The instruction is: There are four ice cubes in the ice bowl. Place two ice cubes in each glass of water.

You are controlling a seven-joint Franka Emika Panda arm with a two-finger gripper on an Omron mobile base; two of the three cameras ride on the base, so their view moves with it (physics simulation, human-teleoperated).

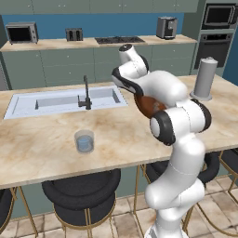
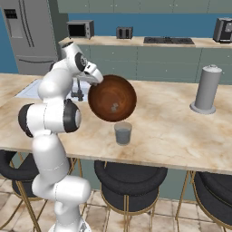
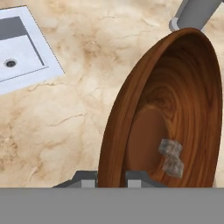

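The ice bowl (image 2: pixel 112 98), reddish-brown and wooden-looking, hangs above the island counter, tipped steeply on its side so its inside faces the right base view. My gripper (image 2: pixel 96 78) is shut on its upper left rim. In the hand view the gripper (image 3: pixel 113 179) straddles the rim of the ice bowl (image 3: pixel 175 109), and two ice cubes (image 3: pixel 171 157) sit low on its inner wall. Those ice cubes (image 2: pixel 114 108) also show faintly. A glass of water (image 2: pixel 123 132) stands just below the bowl. A glass of water (image 1: pixel 84 141) stands left of the arm. My arm hides most of the bowl (image 1: pixel 148 107).
A tall grey canister (image 2: pixel 206 89) stands at the counter's right. The sink (image 1: pixel 65 101) with its dark faucet (image 1: pixel 86 95) lies at the back left. Black stools (image 2: pixel 127 190) stand under the counter's near edge. Appliances line the rear counter.
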